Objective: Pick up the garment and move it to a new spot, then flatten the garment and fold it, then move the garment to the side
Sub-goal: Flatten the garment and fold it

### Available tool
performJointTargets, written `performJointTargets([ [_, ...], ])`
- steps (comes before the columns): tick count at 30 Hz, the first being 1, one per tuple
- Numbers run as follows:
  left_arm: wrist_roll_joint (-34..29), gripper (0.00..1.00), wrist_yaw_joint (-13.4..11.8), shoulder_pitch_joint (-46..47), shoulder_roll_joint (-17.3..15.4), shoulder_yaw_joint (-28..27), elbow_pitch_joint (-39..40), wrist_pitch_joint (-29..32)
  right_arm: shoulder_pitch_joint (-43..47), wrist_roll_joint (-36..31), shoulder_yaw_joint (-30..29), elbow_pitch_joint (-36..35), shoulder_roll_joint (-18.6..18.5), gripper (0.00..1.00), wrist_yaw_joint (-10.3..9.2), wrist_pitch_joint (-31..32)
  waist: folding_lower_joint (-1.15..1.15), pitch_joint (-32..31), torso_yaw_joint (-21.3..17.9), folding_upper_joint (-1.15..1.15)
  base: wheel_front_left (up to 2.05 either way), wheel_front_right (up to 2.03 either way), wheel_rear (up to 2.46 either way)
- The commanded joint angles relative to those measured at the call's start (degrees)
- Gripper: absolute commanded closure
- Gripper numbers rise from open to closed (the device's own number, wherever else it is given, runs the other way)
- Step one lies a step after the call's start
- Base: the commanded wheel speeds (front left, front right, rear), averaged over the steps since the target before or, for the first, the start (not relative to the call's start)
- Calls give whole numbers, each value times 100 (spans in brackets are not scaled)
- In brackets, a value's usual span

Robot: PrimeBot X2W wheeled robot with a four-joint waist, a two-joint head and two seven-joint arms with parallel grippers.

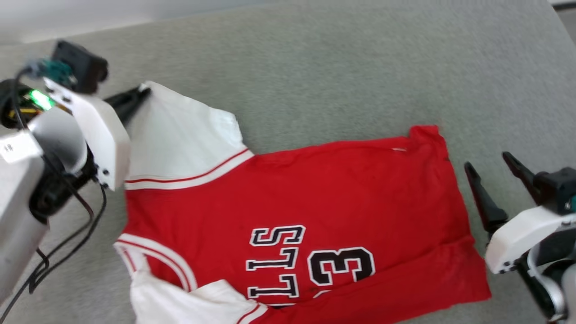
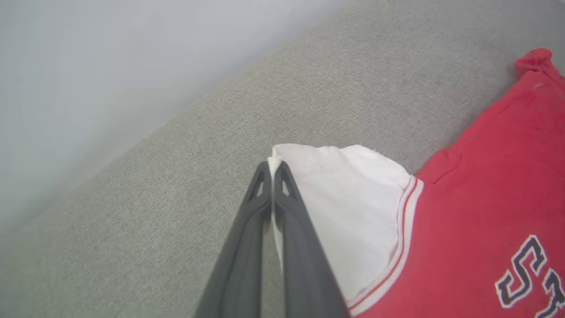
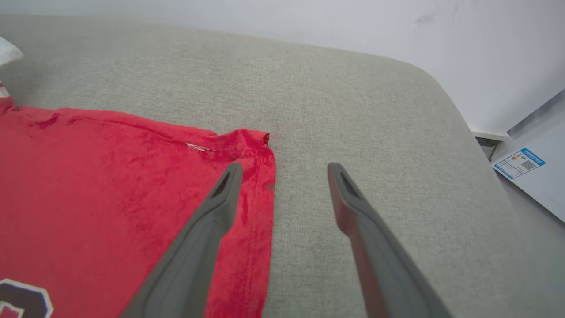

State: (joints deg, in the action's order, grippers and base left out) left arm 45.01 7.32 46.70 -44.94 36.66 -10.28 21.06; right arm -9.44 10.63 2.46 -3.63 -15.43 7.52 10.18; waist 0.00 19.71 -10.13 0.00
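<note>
The garment [image 1: 315, 198], a red jersey with white sleeves and white-edged black block letters, lies spread on the grey cushion, hem toward the right. My left gripper [image 1: 143, 91] is shut on the corner of the far white sleeve [image 2: 344, 203]; in the left wrist view the dark fingers [image 2: 289, 212] pinch the white cuff edge. My right gripper [image 1: 488, 162] stands open beside the hem, no cloth between its fingers. In the right wrist view one finger [image 3: 220, 198] hovers over the red hem corner [image 3: 251, 141], the other over bare cushion.
The grey cushion [image 1: 337, 67] stretches far beyond the shirt, ending at a pale wall. Its rounded right end [image 3: 459, 132] drops to a floor with a white panel bearing a blue label [image 3: 518, 163]. A second white sleeve [image 1: 180, 301] is bunched at the near edge.
</note>
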Motion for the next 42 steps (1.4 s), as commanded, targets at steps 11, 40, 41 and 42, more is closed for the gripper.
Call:
performJointTargets([
  [11, -35, 100, -433, -994, -362, 0, 1790, -369, -872, 782, 365, 86, -1046, 0, -5, 2726, 0, -299, 943, 0, 0, 0, 0],
  [40, -249, 100, -509, -1377, -320, 278, 2827, -669, -1659, 1079, 1226, 2476, -1327, 100, 3, 3830, 0, 317, 1741, 0, 0, 0, 0],
  [41, -263, 100, -523, -1396, -333, 279, 2806, -680, -1679, 1084, 1216, 2504, -1344, 100, 3, 3745, 0, 286, 1731, 0, 0, 0, 0],
  [42, -265, 100, -535, -1421, -341, 282, 2783, -685, -1709, 1084, 1203, 2522, -1373, 100, 2, 3647, 0, 248, 1719, 0, 0, 0, 0],
])
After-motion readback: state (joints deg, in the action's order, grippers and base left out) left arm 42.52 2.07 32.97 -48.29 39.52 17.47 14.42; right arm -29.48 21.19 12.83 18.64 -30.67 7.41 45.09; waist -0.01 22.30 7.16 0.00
